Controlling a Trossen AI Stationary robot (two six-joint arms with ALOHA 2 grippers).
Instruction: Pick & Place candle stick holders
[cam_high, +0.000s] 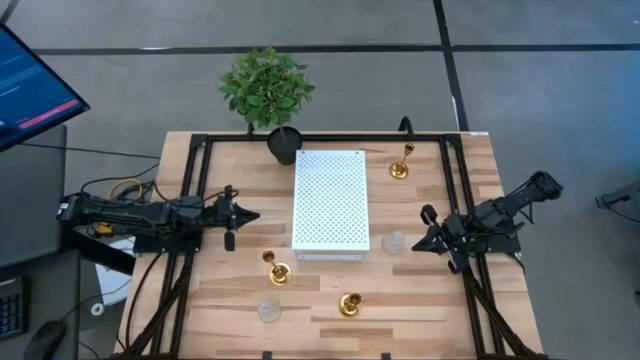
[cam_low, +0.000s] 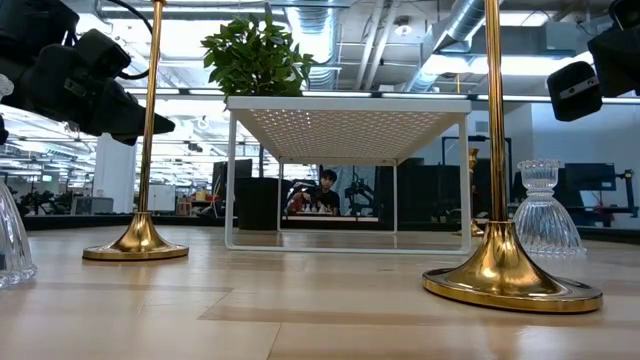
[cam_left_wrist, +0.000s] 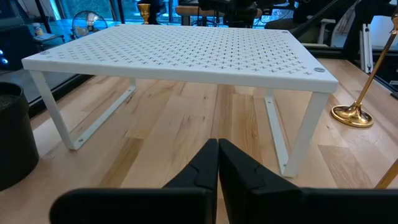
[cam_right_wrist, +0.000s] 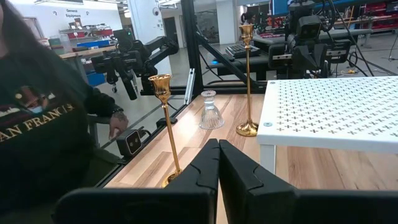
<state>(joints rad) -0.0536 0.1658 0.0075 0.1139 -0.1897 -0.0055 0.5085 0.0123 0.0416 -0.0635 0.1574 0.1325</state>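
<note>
Three gold candle stick holders stand upright on their round bases: one to the right of the far end of the white board (cam_high: 400, 165), one near the board's near left corner (cam_high: 275, 268), and one toward the near edge (cam_high: 350, 303). One clear glass holder (cam_high: 268, 310) stands near the front. Another glass holder (cam_high: 394, 243) stands by the board's near right corner. My left gripper (cam_high: 252, 214) is shut and empty, left of the board; it also shows in its wrist view (cam_left_wrist: 217, 155). My right gripper (cam_high: 418, 241) is shut and empty, just right of that glass holder; it also shows in its wrist view (cam_right_wrist: 217, 155).
The white perforated board (cam_high: 330, 203) stands on thin legs at the table's middle. A green plant in a black pot (cam_high: 268, 92) stands at the far edge. Black frame rails (cam_high: 190, 200) run along both sides. A person in a dark shirt (cam_right_wrist: 43, 124) stands beside the table.
</note>
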